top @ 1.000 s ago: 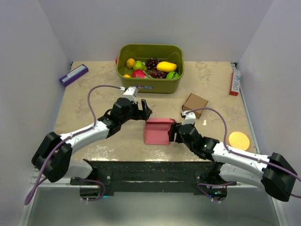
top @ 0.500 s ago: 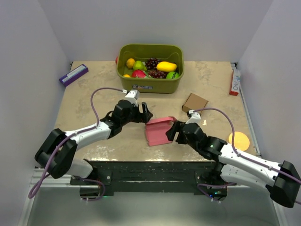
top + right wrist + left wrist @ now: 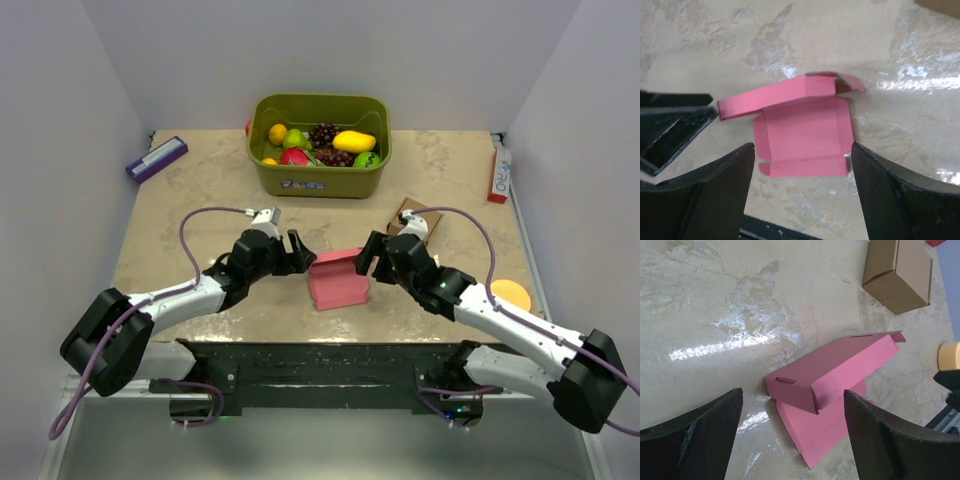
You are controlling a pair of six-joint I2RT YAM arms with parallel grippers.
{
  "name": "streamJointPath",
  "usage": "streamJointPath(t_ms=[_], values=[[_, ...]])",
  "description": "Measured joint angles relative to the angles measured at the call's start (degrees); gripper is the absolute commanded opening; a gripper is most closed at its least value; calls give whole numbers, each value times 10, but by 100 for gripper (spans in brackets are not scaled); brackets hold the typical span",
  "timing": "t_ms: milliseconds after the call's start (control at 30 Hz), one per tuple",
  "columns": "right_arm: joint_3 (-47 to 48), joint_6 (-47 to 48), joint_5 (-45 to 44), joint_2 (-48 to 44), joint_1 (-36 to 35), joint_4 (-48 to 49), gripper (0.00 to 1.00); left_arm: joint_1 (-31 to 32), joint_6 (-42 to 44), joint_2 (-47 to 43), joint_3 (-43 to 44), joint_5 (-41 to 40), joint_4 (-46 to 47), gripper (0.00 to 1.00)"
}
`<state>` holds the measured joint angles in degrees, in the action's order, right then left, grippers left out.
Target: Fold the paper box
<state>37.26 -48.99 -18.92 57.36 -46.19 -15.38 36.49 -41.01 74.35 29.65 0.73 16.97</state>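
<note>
A small pink-red paper box point(image 3: 338, 280), part folded, lies on the mottled beige tabletop point(image 3: 190, 205) on the near side of the olive-green plastic bin of toy fruit point(image 3: 320, 145), well apart from it and roughly in line with its middle. The box's base panel rests flat with small flaps showing. Its other half is creased into a shallow shell and stands raised and tilted above the base.

The left gripper point(image 3: 299, 254), fingers spread apart and holding nothing, sits nearer the arms than the bin's left half, with its tips just beside the left edge of the paper box. Whether they touch the card cannot be told. The right gripper point(image 3: 366, 256), also spread wide and empty, sits nearer than the bin's right end, close to the far right corner of the raised shell. In both wrist views the card lies ahead of the parted fingers and is not pinched between them.

A small brown cardboard box point(image 3: 414, 217) stands near and to the right of the bin. A flat orange disc point(image 3: 508, 297) lies farther right and nearer the arms. A purple rectangular packet point(image 3: 156, 158) lies left of the bin, and a red-and-white carton point(image 3: 498, 175) lies to its right at the table's edge.
</note>
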Motion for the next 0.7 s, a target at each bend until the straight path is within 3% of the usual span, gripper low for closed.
streamJointPath(t_ms=[267,700], values=[[47,53,46,99,45,26,67,0,-24,4,-14,12,36,74],[68,86,61,148,54,57,63,0,-34,43,-14,23,66,62]])
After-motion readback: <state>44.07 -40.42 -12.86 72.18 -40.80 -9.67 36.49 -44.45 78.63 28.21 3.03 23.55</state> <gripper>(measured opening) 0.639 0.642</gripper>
